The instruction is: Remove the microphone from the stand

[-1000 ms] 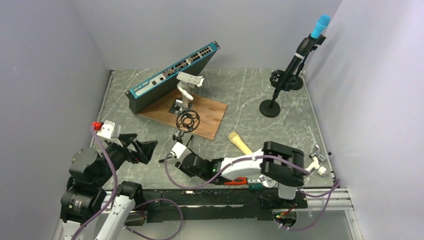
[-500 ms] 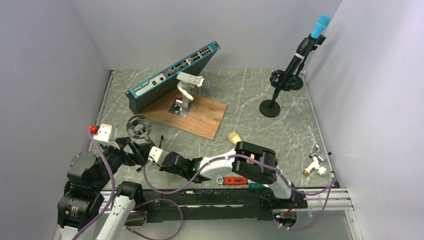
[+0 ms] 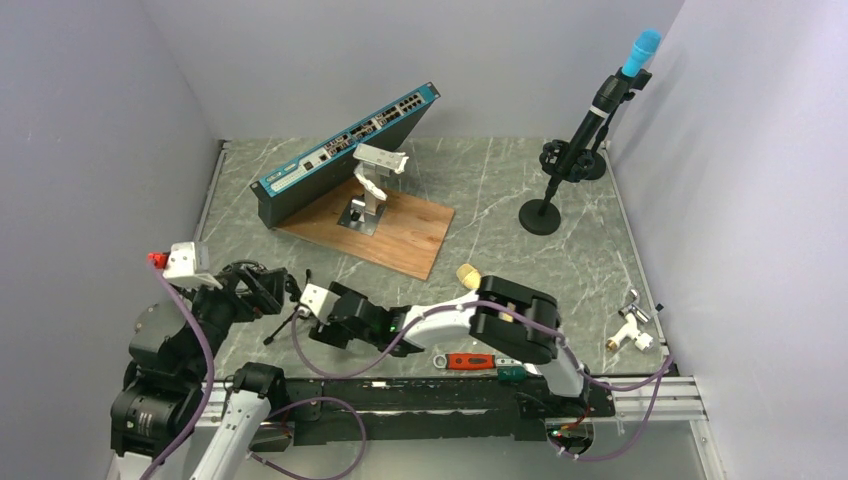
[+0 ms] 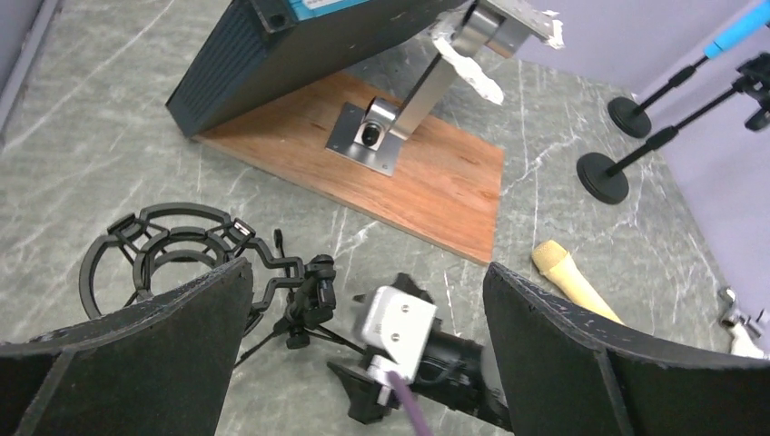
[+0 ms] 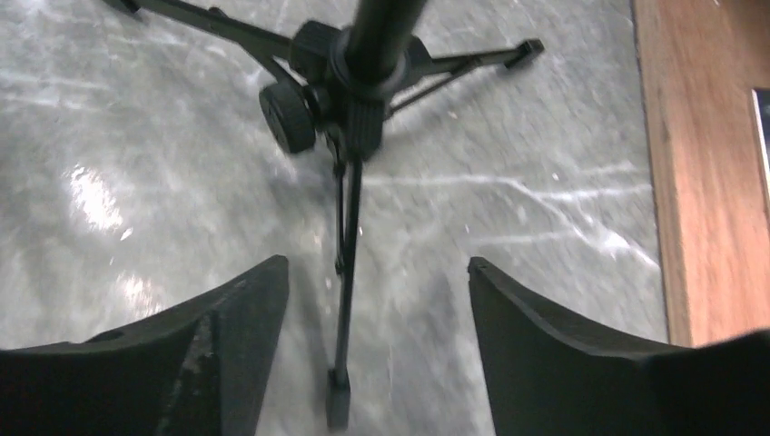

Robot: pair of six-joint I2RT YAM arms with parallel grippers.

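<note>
The beige microphone (image 3: 468, 274) lies flat on the worktop (image 3: 500, 190), just off the near corner of the wooden board (image 3: 400, 230), and it sits in no stand at all. Its round head points away and to the left, toward the board. Its long axis runs back toward the near right, where the handle slips under the right arm's elbow. The small shock-mount stand (image 4: 307, 291) stands upright well to the left of it, cradle ring empty.

Both arms crowd that stand, not the microphone. The left arm's fingers (image 4: 136, 345) are spread wide with nothing gripped, the ring just ahead of 1 of them. The right arm's fingers (image 5: 563, 345) are parted too; 1 thin tripod leg runs between them, touching neither.

The microphone lies to the right of both pairs of fingers. The right wrist faces away from it, while the left fingers look its way with the right wrist between. I'd judge the right arm nearer, though it would have to swing round and close across the handle.

A blue-tipped microphone (image 3: 622, 75) leans in a tall stand (image 3: 540, 216) at the far right, tip up, well apart from both arms.
</note>
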